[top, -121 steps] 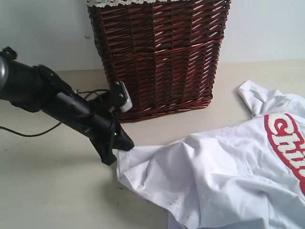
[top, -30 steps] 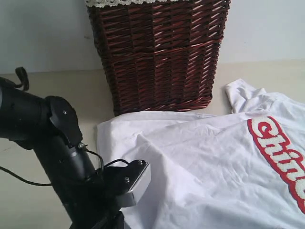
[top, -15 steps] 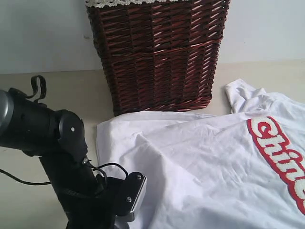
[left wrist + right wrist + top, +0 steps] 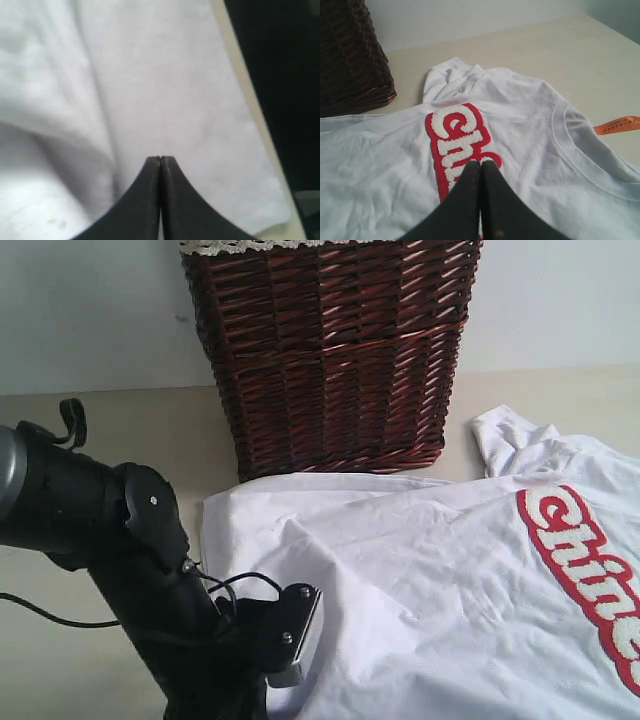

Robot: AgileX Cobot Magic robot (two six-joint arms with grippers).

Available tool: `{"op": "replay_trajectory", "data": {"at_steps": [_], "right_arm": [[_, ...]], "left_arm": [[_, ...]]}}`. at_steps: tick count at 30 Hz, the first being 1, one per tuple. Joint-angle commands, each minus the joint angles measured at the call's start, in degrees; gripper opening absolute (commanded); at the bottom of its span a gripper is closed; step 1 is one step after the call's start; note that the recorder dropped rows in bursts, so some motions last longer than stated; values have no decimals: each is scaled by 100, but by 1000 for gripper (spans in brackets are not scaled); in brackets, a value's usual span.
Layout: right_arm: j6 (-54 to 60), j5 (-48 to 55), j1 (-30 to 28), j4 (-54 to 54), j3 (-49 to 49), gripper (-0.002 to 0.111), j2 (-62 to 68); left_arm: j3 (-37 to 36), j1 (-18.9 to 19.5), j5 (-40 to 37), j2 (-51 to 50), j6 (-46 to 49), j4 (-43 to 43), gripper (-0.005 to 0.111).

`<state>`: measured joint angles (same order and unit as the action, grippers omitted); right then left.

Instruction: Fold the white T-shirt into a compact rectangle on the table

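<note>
The white T-shirt (image 4: pixel 450 580) lies spread on the pale table (image 4: pixel 100 430), its red-outlined letters (image 4: pixel 580 580) towards the right. My left arm (image 4: pixel 150 580) reaches down at the shirt's left hem, and its fingertips drop below the exterior view's edge. In the left wrist view my left gripper (image 4: pixel 160 159) is shut with nothing showing between the jaws, just above plain white cloth (image 4: pixel 150 90). My right gripper (image 4: pixel 480 162) is shut and empty too, hovering over the letters (image 4: pixel 455 135); it is out of the exterior view.
A dark brown wicker basket (image 4: pixel 330 350) with lace trim stands at the back against the wall, just behind the shirt's far edge. An orange neck tag (image 4: pixel 617 124) sticks out by the collar. Bare table (image 4: pixel 545 45) lies beyond the shirt.
My left arm has moved a good way towards the exterior camera along the shirt's left hem, still low. The shirt is now spread further to the left and towards the basket, and my right gripper has stayed shut, while the left opened and shut again.
</note>
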<state>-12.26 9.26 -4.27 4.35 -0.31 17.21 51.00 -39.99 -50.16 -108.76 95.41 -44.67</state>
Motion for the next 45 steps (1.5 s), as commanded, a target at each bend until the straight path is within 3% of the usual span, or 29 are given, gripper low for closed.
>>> {"op": "replay_trajectory", "data": {"at_steps": [1,9,21,28,34,38,45], "right_arm": [[16,-61,23,28,31,0,-44],[16,-61,23,28,31,0,-44],[16,-61,23,28,31,0,-44],[16,-61,23,28,31,0,-44],[16,-61,23,28,31,0,-44],[16,-61,23,28,31,0,-44],[16,-61,23,28,31,0,-44]], "left_arm": [[23,-10,653,-100,48,262,0],[-290,-10,419,-26,-1100,1433,0],[-1431,28,300,104,-1143,1528,0],[-1103,421,30,661,-1187,1291,0],[-510,691,-534,1180,-1187,489,0],[-371,691,497,1107,-964,-334,0],[-371,691,2933,466,417,-2004,0]]}}
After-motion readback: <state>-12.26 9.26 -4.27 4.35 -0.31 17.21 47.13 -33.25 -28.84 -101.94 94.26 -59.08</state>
